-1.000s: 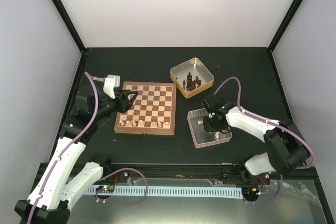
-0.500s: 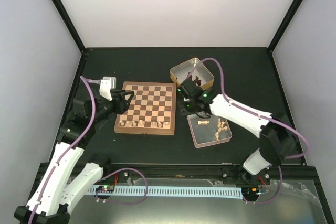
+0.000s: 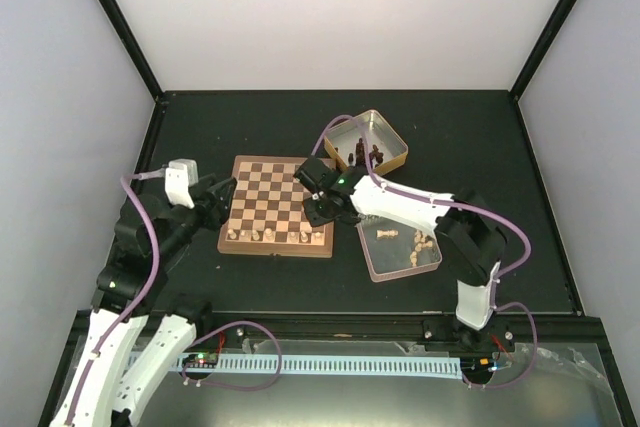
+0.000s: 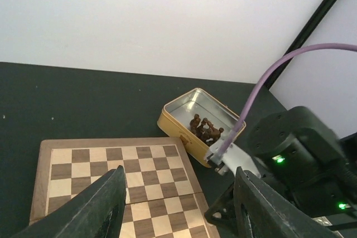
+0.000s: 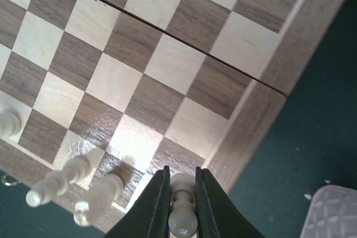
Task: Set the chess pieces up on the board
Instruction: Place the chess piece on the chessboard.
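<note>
Held pc: pale pawn (image 5: 183, 215), upright btwn the fingers of the right gripper (image 5: 182, 178), which is nearly closed on it. It hangs over the near-right corner of the board (image 3: 277, 197), prob. bound for the second row, in front of where other pale pieces (image 3: 258, 235) already stand. More lie in the shallow tin (image 3: 395, 259). Left gripper (image 3: 218, 197) is abt half open and empty, off the board's left edge, out of the way.

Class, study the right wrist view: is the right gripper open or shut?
Shut on a pale chess piece: the right gripper clamps it from both sides, at the edge of the board.
</note>
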